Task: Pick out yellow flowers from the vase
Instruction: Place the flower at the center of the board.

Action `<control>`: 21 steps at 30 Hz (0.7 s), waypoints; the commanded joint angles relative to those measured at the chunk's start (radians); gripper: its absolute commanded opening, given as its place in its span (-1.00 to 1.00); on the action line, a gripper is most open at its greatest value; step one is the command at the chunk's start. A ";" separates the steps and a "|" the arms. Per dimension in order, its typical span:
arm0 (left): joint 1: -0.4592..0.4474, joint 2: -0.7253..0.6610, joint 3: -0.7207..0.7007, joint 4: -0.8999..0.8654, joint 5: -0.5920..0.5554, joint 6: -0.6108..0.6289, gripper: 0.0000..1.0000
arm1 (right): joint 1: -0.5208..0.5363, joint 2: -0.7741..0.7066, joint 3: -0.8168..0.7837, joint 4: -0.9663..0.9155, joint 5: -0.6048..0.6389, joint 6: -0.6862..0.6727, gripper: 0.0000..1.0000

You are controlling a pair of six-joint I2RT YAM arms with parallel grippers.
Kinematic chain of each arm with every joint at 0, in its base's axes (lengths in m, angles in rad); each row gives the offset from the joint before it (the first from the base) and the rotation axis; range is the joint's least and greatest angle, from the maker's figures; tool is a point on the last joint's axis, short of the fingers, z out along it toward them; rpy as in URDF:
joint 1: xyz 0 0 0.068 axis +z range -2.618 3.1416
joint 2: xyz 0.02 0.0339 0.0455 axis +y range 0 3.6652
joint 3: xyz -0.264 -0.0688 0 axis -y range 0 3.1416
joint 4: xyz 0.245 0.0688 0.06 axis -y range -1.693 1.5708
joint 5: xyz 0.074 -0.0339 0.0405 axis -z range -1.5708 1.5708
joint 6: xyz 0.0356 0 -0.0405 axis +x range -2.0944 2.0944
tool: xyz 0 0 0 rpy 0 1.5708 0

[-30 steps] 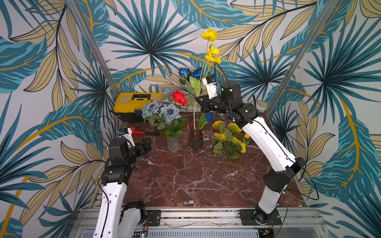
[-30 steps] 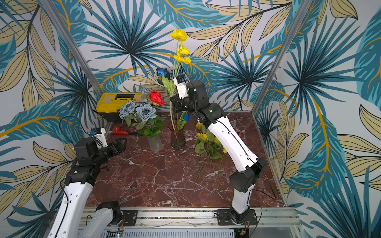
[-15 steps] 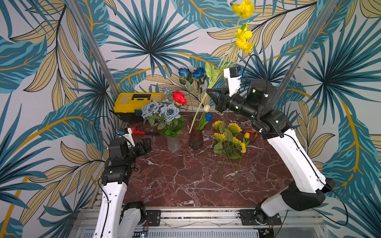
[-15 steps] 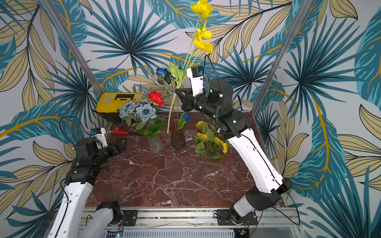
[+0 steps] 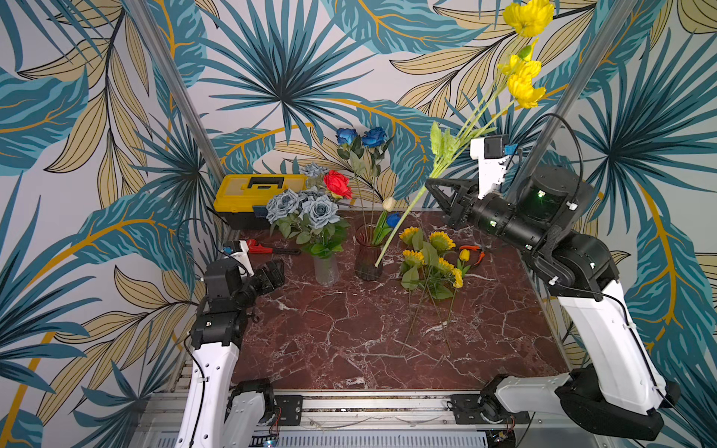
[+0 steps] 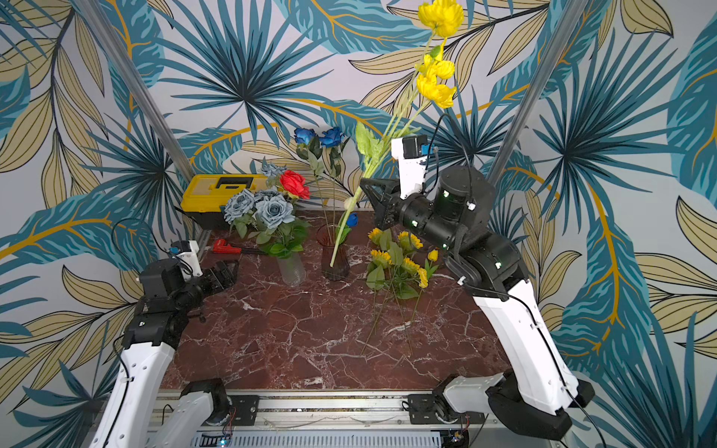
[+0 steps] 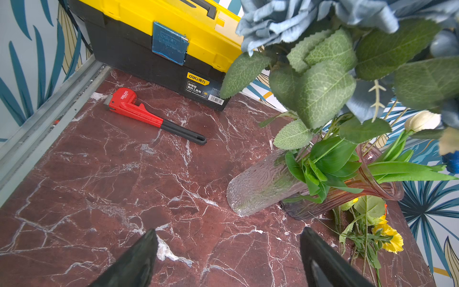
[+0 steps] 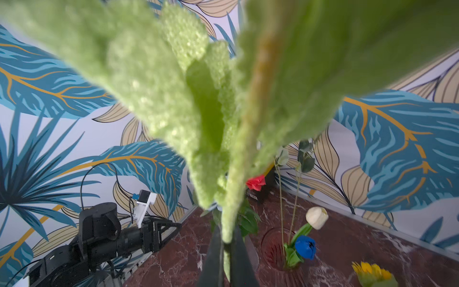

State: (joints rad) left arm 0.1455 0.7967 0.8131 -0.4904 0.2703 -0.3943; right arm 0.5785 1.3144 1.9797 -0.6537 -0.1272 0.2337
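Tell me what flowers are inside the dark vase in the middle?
The dark vase holds two tall blue roses, a white tulip bud and a small blue flower. The tinted ribbed glass hides where their stems end.

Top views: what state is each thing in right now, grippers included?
right gripper: shut on yellow spray stem
left gripper: jaws open, empty
yellow spray: raised, tilted; stem end clear of tinted vase or not, unclear
tinted vase: upright, holds blue roses, tulips
clear vase: upright, holds grey-blue roses
sunflowers: lying on table
toolbox: closed
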 commanded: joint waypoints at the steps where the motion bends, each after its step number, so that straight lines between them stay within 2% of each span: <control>1: 0.014 0.001 -0.008 0.015 0.005 -0.005 0.80 | -0.028 0.002 -0.012 -0.191 0.065 0.021 -1.00; 5: 0.014 0.006 -0.008 0.015 0.009 -0.006 0.80 | -0.139 0.050 -0.029 -0.340 -0.069 0.071 -1.00; 9: 0.015 0.008 -0.011 0.014 0.009 -0.005 0.80 | -0.234 0.084 -0.119 -0.372 -0.227 0.103 -1.00; 15: 0.015 0.014 -0.010 0.016 0.007 -0.005 0.80 | -0.301 0.169 -0.245 -0.353 -0.333 0.096 -1.00; 21: 0.015 0.021 -0.011 0.015 0.009 -0.005 0.80 | -0.375 0.241 -0.414 -0.204 -0.412 0.136 -1.00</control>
State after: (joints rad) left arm 0.1463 0.8124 0.8131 -0.4904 0.2714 -0.3943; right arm 0.2333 1.5272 1.6192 -0.9382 -0.4637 0.3443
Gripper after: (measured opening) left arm 0.902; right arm 0.072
